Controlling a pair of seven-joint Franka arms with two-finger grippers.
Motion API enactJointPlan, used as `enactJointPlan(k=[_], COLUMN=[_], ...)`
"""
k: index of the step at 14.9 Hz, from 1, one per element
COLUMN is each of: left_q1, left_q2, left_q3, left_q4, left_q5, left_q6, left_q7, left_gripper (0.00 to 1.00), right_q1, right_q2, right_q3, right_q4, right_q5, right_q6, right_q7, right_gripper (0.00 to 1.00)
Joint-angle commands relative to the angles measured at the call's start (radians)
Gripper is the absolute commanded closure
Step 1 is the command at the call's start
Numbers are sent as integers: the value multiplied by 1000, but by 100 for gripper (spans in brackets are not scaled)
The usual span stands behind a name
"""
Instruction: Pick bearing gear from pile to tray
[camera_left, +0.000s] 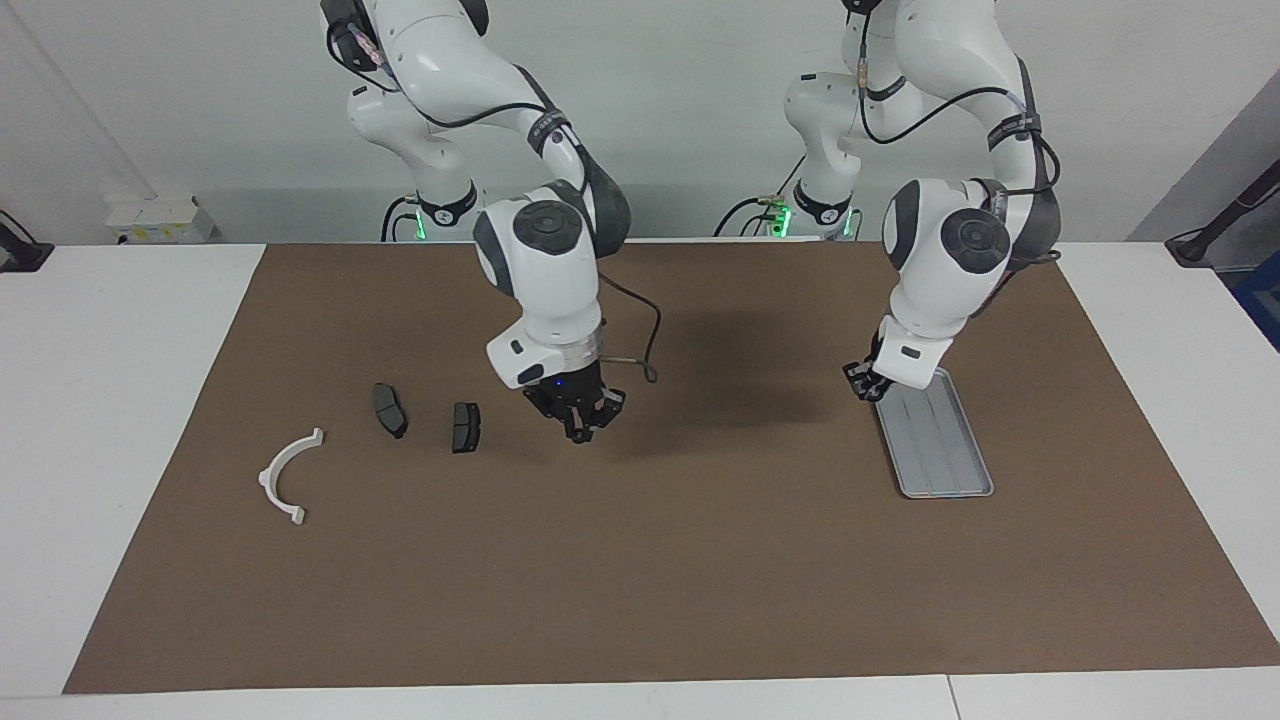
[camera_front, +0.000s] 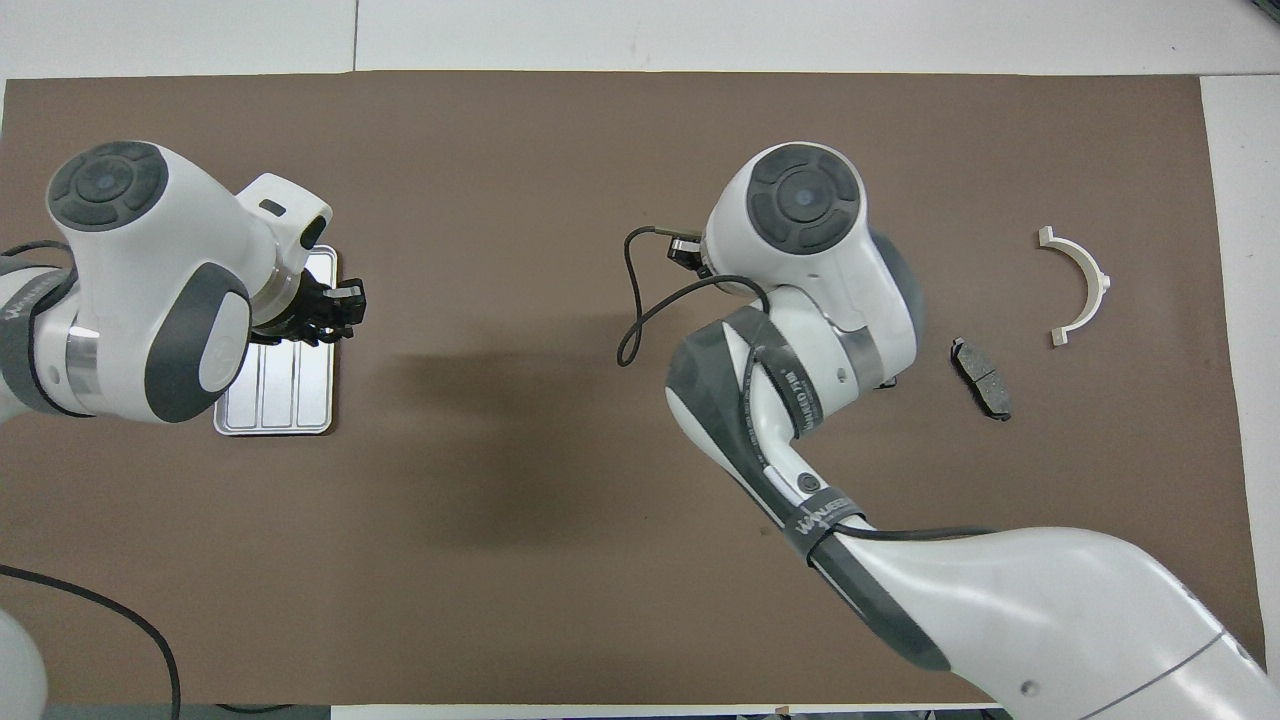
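Two pincers aloft — left pincer (camera_left: 866, 384) over tray (camera_left: 945, 462)

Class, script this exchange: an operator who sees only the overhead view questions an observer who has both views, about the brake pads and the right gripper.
Operator: I see one brake pad beside the right arm. Is that all?
Observer: No. A second brake pad lies next to it, toward the left arm's end of the table; the arm covers most of it in your view.
Operator: The arm hides the right gripper too. Where is it?
Observer: The right gripper hangs slightly open over bare mat, beside the second brake pad and apart from it.
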Motion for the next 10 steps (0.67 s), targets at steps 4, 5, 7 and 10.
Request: enactJointPlan(k=[4,5,7,10], left_q1=[142,151,158,162], left_q2=[-95,-95,-102,-115], left_q3=[-10,-10,-10,-10], left_q4=[-226,-231,-257,-350], left_q5=[3,3,3,3], left_q6=[265,271,300,394], left_q7=[208,214,223,236], left_gripper=[100,100,100,100], right_q1=[88,101,111,121], right_q2=[144,158,170,181], right_q3=[-3,-3,-4,-1], right_q4=[79,95,103,102], right_q5=[-85,-93,-105,-125], right_q6=[62,60,62,88], right_q7=[197,219,243,279], right_gripper=[100,100,100,100])
